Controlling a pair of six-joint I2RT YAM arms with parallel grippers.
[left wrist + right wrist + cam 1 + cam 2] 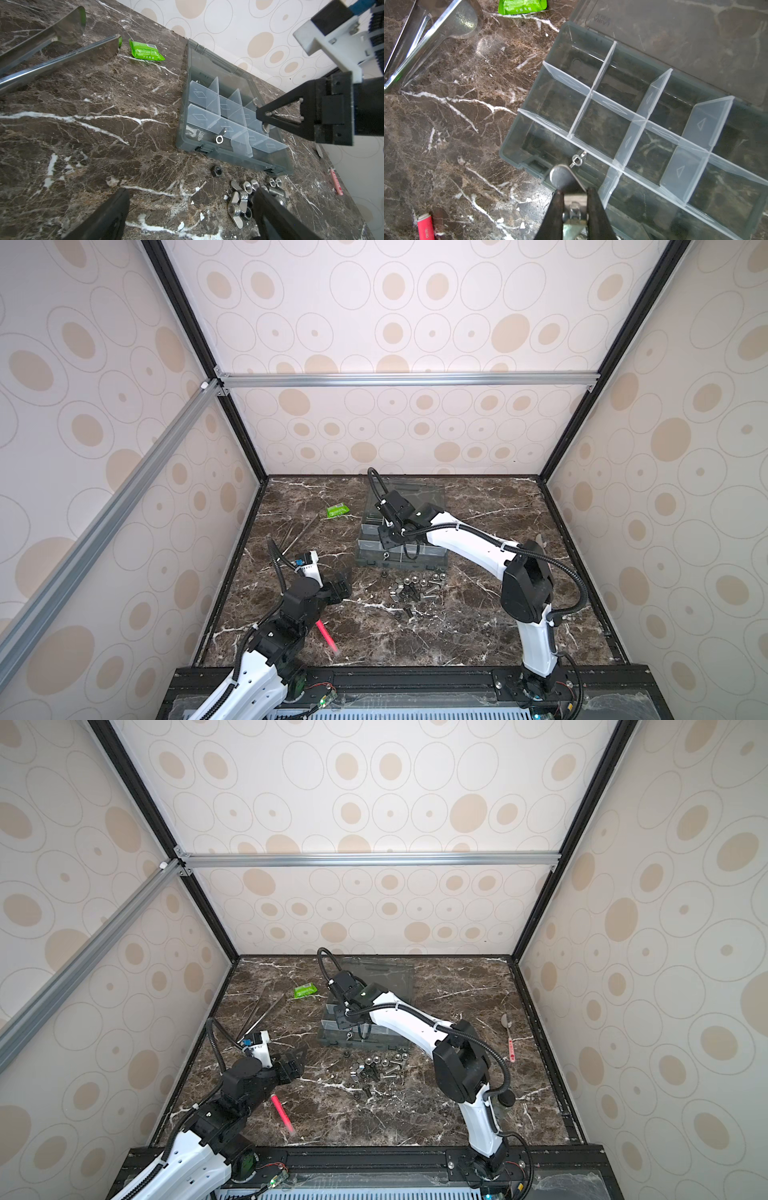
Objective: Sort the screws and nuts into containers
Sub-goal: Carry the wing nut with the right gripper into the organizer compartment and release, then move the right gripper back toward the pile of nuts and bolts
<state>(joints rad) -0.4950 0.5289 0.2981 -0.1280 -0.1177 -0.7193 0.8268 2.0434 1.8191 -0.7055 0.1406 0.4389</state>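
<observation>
The containers are the compartments of a dark grey organiser box (pixel 362 561) (pixel 324 1038) (pixel 182 124) (pixel 508 145) with its clear lid folded back. One silver wing nut (pixel 577 160) (pixel 219 138) lies in its front left compartment. My right gripper (pixel 575 190) (pixel 386 547) (pixel 347 1029) hangs over that front edge, shut on a second wing nut (pixel 560 176). Loose screws and nuts (pixel 415 589) (pixel 376 1071) (pixel 245 197) are heaped in front of the box. A lone black nut (pixel 216 170) sits apart from them. My left gripper (pixel 190 207) (pixel 340 585) (pixel 295 1060) is open and empty, left of the heap.
Long metal tweezers (pixel 299 533) (pixel 58 60) (pixel 436 41) and a green packet (pixel 336 511) (pixel 145 51) lie at the back left. A pink pen (pixel 328 637) (pixel 283 1115) (pixel 425 228) rests near my left arm. A spoon with a pink handle (pixel 509 1036) lies at the right.
</observation>
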